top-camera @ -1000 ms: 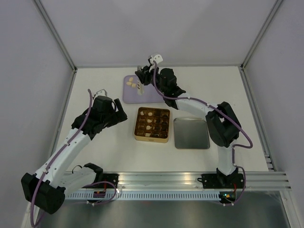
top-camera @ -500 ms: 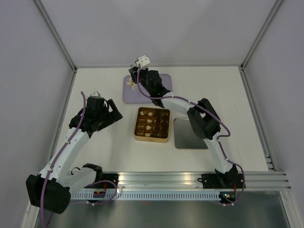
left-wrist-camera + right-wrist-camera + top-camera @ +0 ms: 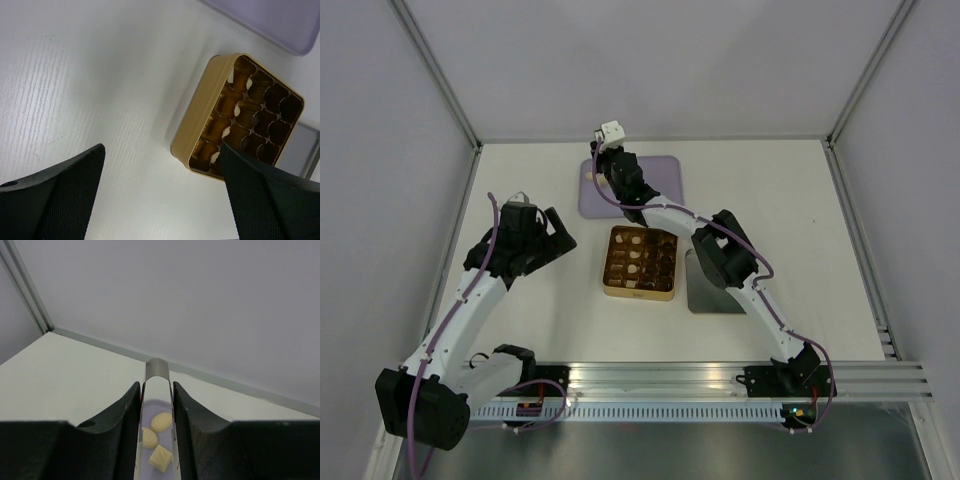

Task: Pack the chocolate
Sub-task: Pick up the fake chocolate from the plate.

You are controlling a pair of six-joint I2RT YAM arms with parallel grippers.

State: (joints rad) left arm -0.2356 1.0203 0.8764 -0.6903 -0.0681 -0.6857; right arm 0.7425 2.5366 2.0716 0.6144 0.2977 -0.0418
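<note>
Three pale cream chocolate pieces [image 3: 162,421] lie on the lilac tray [image 3: 167,439], seen between the arms of the metal tweezers [image 3: 158,374]. My right gripper [image 3: 155,386] is shut on the tweezers and hovers over the tray's far left corner [image 3: 603,172]. The gold gridded tin [image 3: 640,262] stands mid-table with pale pieces [image 3: 633,254] in its left cells; it also shows in the left wrist view [image 3: 200,125]. My left gripper [image 3: 162,195] is open and empty, left of the tin [image 3: 558,237]. No dark pieces can be made out.
The lilac tray [image 3: 665,178] lies at the back, just beyond the tin. A flat silver lid [image 3: 715,297] lies right of the tin, partly under the right arm. Grey walls close in the table on three sides.
My right arm has swung left, carrying the tweezers to the tray's far left corner. My left arm has drawn back a little to the left, away from the tin.
</note>
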